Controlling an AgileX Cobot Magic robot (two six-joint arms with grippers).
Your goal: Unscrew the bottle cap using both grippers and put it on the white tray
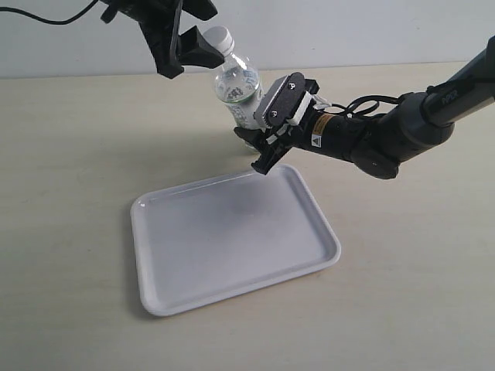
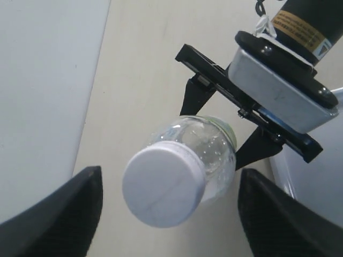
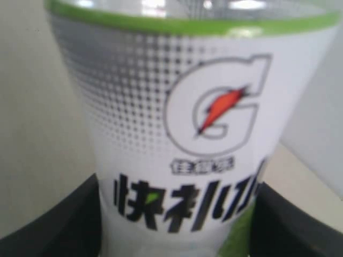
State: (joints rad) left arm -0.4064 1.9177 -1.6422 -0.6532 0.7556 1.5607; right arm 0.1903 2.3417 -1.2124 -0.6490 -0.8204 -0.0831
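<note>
right gripper (image 3: 177, 214) clamped on the tilted bottle (image 1: 236, 81), left gripper (image 1: 187, 52) spread wide around the bottle cap (image 2: 161, 187), not touching it I think

The tray (image 1: 232, 239) lies flat on the table (image 1: 69, 154). Behind it the bottle (image 1: 236, 85) leans in the right gripper (image 1: 249, 148), seemingly clear of the table. The cap (image 1: 219, 36) sits on its neck, between the left gripper (image 1: 192, 54) fingers, touching neither.
</note>
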